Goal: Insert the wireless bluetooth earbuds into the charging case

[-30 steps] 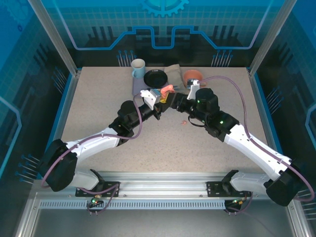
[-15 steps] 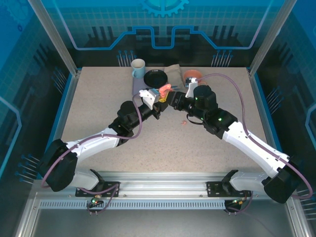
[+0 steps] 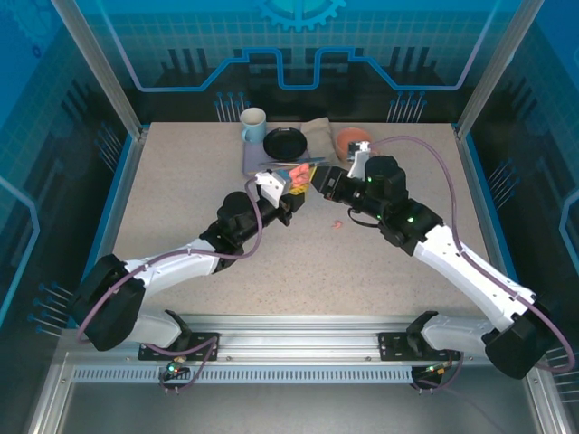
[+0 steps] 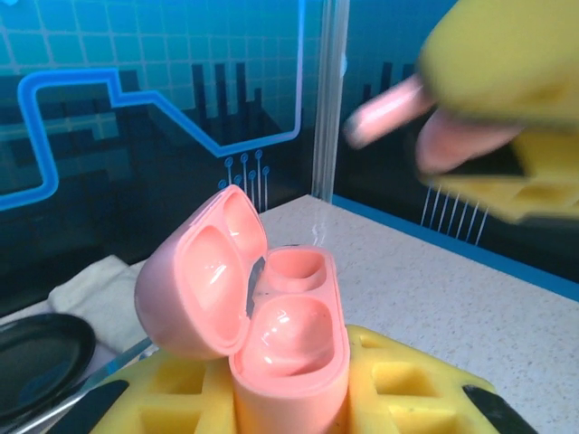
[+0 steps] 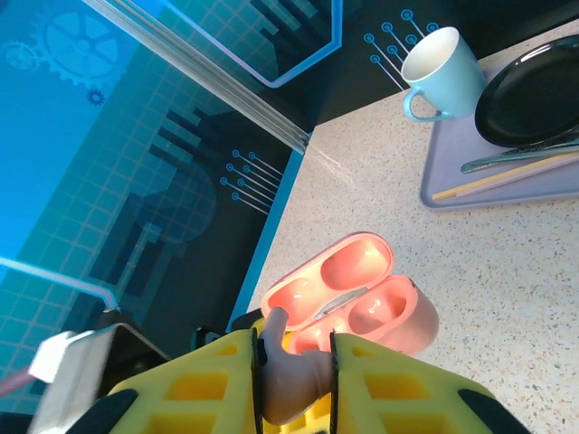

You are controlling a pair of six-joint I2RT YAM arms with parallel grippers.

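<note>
Stretching across the enclosure is a speckled beige table [image 3: 181,199], matte and stone-like, and glossy blue panels printed with circuit lines are walling it in on the left, far and right sides.

Along the far edge, a pale blue glazed mug [image 3: 253,125] is standing upright at the left end of a row. Next to it a round black plate [image 3: 287,142] is sitting on a flat lilac tray [image 3: 253,159]. A rumpled beige cloth [image 3: 318,136] is lying further right, and a terracotta-coloured bowl [image 3: 352,140] is closing the row.

Nearer, about mid-table, the left gripper [image 3: 288,183] is clamping its yellow, square-pocketed fingers tight on the lower body of the charging case [image 4: 289,334]. The case is a smooth, glossy salmon-pink pebble, and its lid is hanging open to the left in the left wrist view, with rounded moulded hollows showing inside.

Just right of it, the right gripper [image 5: 294,362] is pinching a salmon-pink earbud [image 5: 285,380] in the narrow gap between its own yellow pads. That tiny rounded bud is sitting just beside the open case, apart from its hollows.

A second salmon-pink earbud [image 3: 336,223] is lying loose on the table, nearer and slightly right of both grippers.
</note>
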